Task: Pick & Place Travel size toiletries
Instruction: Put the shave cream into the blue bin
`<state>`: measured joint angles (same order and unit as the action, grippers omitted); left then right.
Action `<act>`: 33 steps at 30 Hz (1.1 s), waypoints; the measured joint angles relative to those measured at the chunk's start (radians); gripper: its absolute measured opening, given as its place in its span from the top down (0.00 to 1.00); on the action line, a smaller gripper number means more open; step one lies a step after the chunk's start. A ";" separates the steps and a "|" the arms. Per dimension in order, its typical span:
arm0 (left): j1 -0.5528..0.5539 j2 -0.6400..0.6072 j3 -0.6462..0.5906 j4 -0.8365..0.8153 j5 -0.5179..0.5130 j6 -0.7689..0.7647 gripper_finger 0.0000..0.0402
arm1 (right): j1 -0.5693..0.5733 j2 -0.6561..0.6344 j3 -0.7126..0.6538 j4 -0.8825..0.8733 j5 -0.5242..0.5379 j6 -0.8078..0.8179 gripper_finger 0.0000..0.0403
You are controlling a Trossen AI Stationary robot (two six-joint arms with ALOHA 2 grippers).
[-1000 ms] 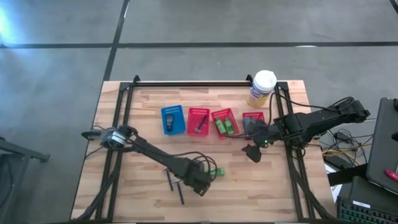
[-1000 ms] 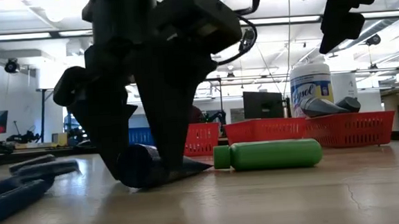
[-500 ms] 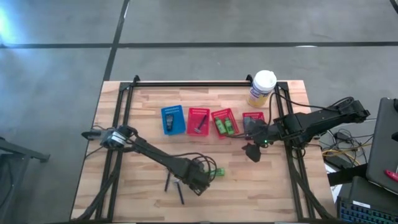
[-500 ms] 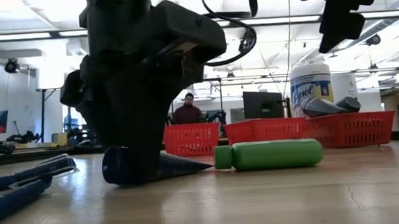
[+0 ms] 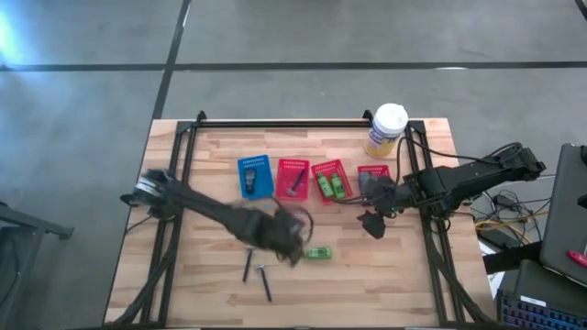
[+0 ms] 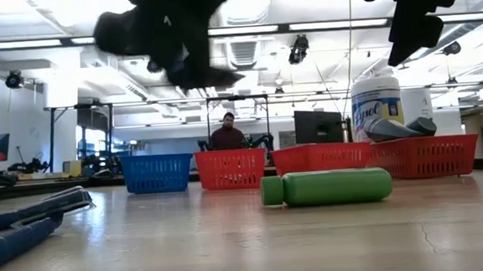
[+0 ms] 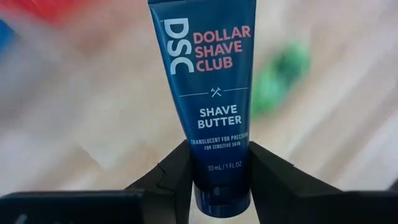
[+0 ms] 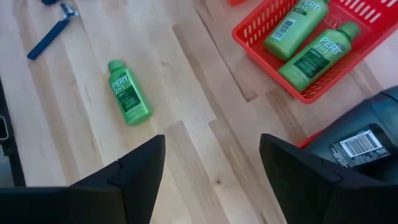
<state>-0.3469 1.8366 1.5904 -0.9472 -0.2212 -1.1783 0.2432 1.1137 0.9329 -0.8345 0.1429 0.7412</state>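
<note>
Left gripper point(image 7: 221, 171) clamps shave butter tube point(image 7: 208, 93); its cap end is in view.

So the counter point(image 5: 211, 293) is a light wood butcher-block top with a black frame running along its edges, sitting on a grey floor point(image 5: 275, 92). Near the back there's a row of little mesh baskets: one blue basket point(image 5: 254, 176), then three red ones point(image 5: 293, 178) next to it, side by side. A tall yellow canister point(image 5: 385, 130) with a white lid stands at the back right corner. Far off in the room a person point(image 6: 227, 133) sits by a dark monitor point(image 6: 317, 127).
</note>
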 joint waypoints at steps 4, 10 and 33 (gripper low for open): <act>0.131 -0.107 -0.064 0.074 -0.103 0.015 0.69 | 0.003 -0.002 0.000 -0.001 0.036 0.018 0.32; 0.381 -0.159 -0.239 0.442 0.064 0.123 0.69 | 0.003 -0.006 0.004 0.000 0.078 0.024 0.28; 0.429 -0.452 -0.471 0.164 -0.015 0.037 0.69 | 0.001 -0.008 0.010 -0.003 0.123 0.015 0.34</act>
<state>0.0821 1.3844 1.1194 -0.7829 -0.2359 -1.1409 0.2441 1.1061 0.9424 -0.8378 0.2657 0.7567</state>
